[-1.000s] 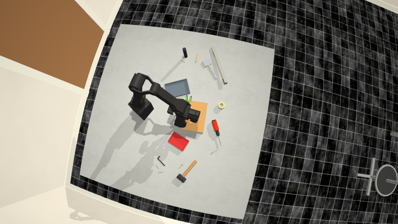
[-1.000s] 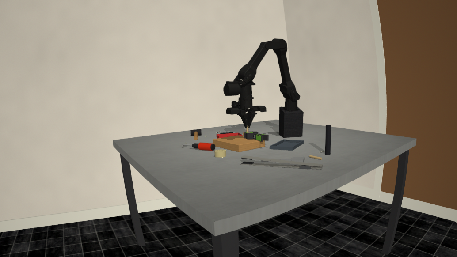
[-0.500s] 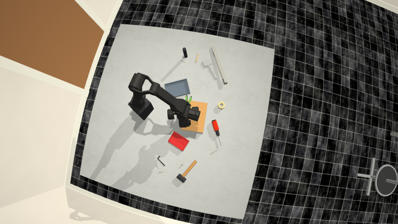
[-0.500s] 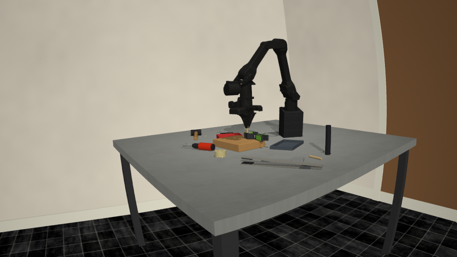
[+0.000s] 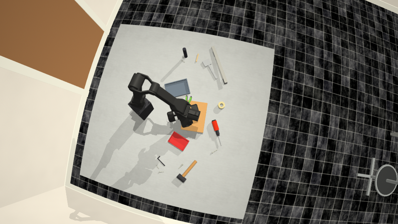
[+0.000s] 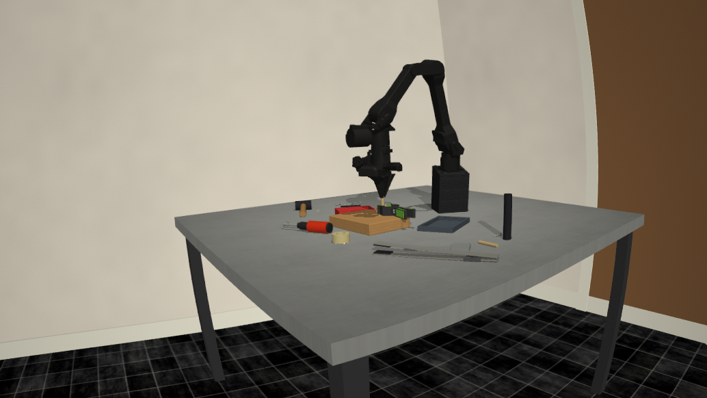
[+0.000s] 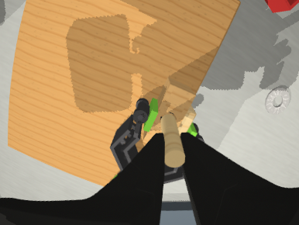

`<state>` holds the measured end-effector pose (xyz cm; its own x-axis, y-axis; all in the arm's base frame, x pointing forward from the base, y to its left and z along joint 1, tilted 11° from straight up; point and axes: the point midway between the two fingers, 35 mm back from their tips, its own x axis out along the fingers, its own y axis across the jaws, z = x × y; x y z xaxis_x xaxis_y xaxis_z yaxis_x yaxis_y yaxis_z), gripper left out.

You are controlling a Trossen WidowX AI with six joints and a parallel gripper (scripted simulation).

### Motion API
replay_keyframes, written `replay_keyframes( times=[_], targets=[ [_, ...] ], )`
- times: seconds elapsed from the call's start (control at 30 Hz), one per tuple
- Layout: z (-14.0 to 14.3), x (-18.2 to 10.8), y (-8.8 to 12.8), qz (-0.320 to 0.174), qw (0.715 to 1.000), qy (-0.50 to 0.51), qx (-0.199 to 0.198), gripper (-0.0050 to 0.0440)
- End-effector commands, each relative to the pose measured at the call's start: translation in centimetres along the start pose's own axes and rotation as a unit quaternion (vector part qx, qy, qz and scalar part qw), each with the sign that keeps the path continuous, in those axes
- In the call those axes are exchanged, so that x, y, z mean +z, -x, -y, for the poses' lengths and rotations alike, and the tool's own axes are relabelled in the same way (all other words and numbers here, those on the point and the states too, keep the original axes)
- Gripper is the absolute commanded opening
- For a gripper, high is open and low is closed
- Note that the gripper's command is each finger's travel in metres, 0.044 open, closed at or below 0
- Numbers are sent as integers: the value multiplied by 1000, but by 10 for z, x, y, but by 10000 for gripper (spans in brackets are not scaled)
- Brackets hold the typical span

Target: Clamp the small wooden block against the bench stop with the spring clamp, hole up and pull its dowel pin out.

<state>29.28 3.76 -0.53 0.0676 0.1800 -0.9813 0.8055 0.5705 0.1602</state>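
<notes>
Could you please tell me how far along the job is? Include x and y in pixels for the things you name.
Clamping looks done: the clamp's [image 5: 190, 99] [image 6: 386, 210] [image 7: 121, 144] green pads sit either side of the block [image 7: 156, 124]. In hand is the pin [image 6: 382, 201] [image 7: 174, 145], upright between the closed claw's [image 6: 382, 196] [image 7: 171, 135] fingers; whether it is free of the hole, I cannot tell. Left: finish the pull if needed, set the pin down, let go.

Gripper [image 5: 191, 109] [image 6: 382, 196] [image 7: 171, 140] turned counterclockwise about its upright axis, as seen in the top view, relative to one second earlier; its left-hand projection now lower in that frame, its lower part shifted rightward, a dark part newly exposed at its upper right; in the exterior view, near frame centre, its silhouette narrower, with less of the dowel pin [image 6: 382, 201] [image 7: 173, 143] showing below the fingers.
</notes>
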Motion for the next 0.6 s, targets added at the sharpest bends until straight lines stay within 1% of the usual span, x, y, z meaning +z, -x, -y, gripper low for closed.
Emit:
replay_keyframes(
  times=[0.0,0.57],
  targets=[
    [0,0,1,0,1000,4,0,0],
    [0,0,3,0,1000,4,0,0]
  ],
)
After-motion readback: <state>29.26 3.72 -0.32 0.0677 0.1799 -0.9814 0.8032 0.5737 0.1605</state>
